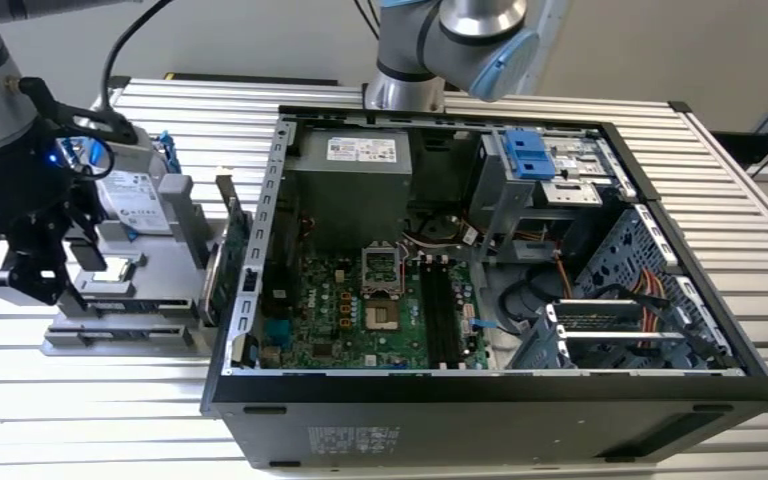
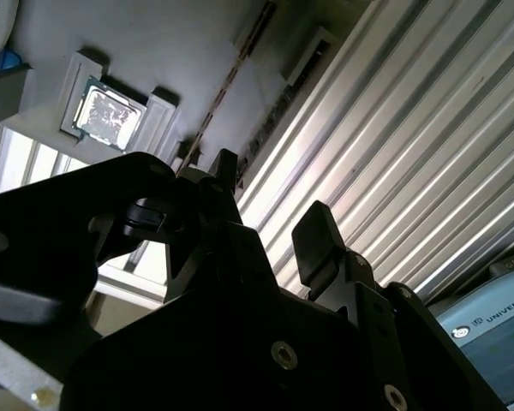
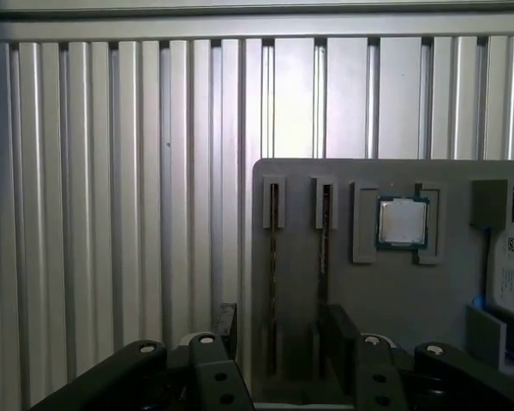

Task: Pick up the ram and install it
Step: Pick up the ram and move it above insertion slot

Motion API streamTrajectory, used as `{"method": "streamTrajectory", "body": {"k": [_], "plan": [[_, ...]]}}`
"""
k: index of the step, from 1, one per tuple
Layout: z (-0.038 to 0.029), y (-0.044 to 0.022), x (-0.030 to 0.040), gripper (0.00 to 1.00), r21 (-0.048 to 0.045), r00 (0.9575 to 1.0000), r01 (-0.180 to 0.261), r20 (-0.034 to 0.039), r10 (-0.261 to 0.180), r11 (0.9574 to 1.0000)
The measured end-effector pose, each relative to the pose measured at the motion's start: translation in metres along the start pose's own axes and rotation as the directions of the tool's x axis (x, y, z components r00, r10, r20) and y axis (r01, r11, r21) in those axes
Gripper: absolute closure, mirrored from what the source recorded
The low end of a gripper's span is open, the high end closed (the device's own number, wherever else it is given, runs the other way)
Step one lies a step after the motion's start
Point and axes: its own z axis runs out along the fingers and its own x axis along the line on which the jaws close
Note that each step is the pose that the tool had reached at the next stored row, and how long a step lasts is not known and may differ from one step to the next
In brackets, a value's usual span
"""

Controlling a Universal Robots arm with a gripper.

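Now: gripper point(image 3: 283, 321) spread, empty, hovers above gray holder point(image 3: 394, 291). Ram point(image 3: 272, 257) stands edge-up in slot, presumably so fingers point(image 3: 229, 321) can pinch its faces.

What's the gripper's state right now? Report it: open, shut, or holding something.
Gripper: open, holding nothing, poised over the ram standing in its grey holder.

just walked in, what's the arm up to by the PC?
The arm's black end effector hangs open and empty over the grey parts fixture beside the open black computer case. The long, thin ram stick stands on edge in a fixture slot, a second stick beside it, with the square silver processor chip nearby. Nothing is picked up yet.
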Motion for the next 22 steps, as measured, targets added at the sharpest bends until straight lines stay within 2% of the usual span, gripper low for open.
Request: {"method": "streamTrajectory", "body": {"k": [14,22], "plan": [[0.0096,-0.0001,-0.0005,0.00,0.0007,1.0000,0.000,0.0011,0.000,1.0000],[0.0148,-0.0002,-0.0008,0.00,0.0018,0.9999,0.000,0.0161,0.000,1.0000]]}}
